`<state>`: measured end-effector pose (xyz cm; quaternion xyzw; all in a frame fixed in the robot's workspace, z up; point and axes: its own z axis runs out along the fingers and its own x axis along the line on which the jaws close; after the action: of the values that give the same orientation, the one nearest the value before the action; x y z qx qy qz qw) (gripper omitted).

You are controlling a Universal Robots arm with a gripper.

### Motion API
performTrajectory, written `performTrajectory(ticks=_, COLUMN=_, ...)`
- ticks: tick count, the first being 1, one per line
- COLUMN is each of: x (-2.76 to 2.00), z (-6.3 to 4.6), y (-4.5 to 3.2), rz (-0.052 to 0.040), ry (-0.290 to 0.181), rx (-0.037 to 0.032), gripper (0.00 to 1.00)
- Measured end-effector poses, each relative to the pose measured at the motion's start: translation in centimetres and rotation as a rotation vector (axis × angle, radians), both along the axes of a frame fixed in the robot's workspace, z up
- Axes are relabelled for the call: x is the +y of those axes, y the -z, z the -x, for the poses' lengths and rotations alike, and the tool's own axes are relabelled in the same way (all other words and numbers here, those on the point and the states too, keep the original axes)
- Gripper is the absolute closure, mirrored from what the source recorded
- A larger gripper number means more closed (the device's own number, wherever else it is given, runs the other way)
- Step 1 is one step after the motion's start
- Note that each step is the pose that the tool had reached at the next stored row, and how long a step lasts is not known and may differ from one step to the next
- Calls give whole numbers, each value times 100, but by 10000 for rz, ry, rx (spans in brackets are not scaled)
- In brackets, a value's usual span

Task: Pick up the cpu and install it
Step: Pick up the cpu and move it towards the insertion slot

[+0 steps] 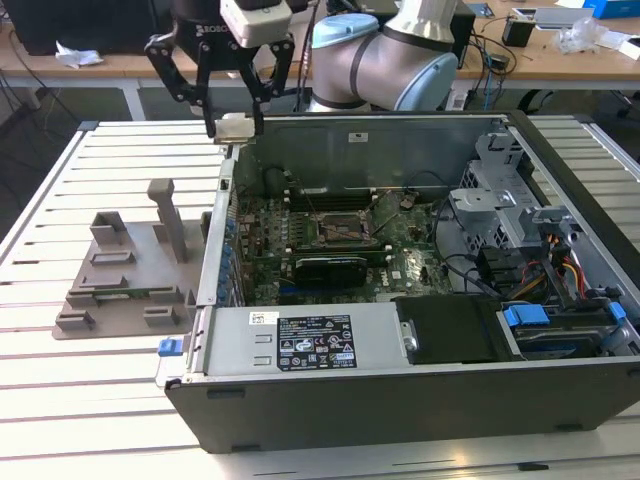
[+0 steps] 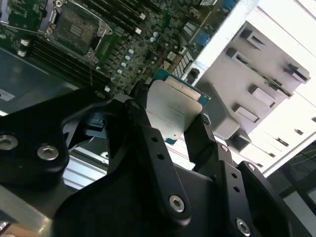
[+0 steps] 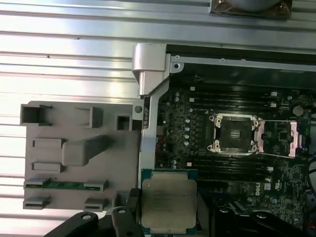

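Gripping the cpu (image 1: 235,128) in the gripper (image 1: 235,119): clenched on it, fingers (image 2: 143,123) pinching two opposite edges.

Hanging in the air, touching nothing else, just above the computer case (image 1: 400,400) at its far corner on the exterior view's left, over the wall edge. Not resting on the grey tray (image 1: 120,290), not sitting in the socket (image 1: 345,228).

Showing in both wrist views with the silvery lid facing the cameras, thin green rim peeking out round it. Sitting roughly square between the fingers, no obvious tilt.

Seeing the socket (image 3: 236,134) well apart from the cpu, near the middle of the motherboard (image 3: 197,123). Looking empty, with the frame apparently swung aside.

Seeing the tray just beside the case's wall on the exterior view's left, both standing on the slatted table (image 1: 100,400).

Handling, as a judgement only:
- Reading it as light and rigid, so needing little squeeze.
- Expecting the smooth metal lid and thin board edge to be slippery, risking a twist in the grip.
- Treating the underside as fragile, though hidden here.
- Favouring exactly this hold: side edges only, centred, staying off both faces.
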<state>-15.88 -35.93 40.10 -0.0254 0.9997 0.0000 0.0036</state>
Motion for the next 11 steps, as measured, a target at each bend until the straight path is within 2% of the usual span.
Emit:
performTrajectory(ticks=7, x=26, z=-234, y=52, rz=25, ry=2, rx=17, gripper=46)
performTrajectory(ticks=8, x=38, z=-333, y=79, rz=39, ry=0, rx=26, gripper=46)
performTrajectory(ticks=11, x=53, z=-469, y=117, rz=46, ry=0, rx=36, gripper=46)
